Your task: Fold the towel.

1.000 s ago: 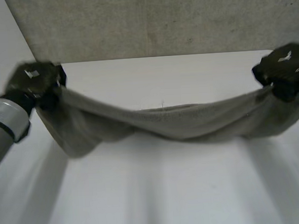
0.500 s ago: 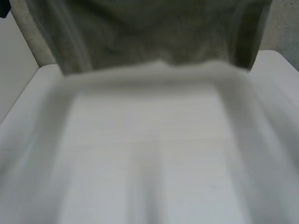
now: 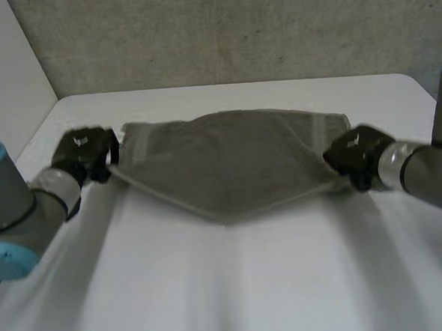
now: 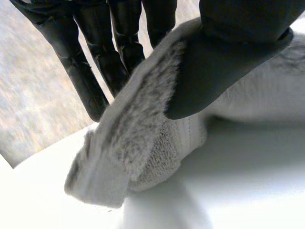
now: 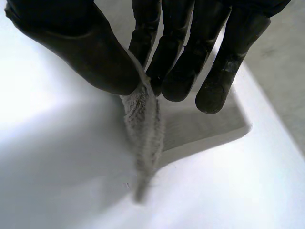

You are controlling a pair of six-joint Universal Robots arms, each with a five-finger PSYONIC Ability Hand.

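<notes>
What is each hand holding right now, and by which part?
Both hold the towel: the left hand pinches its left end, the right hand its right end.

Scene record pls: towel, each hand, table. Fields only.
towel: grey, spread across the table's far half, with its near edge dipping to a point midway between the hands
left hand: at the towel's left end, corner pinched between thumb and fingers
right hand: at the towel's right end, edge pinched between thumb and fingers
table: white, with the towel partly flat on it
fold status: cannot tell
</notes>
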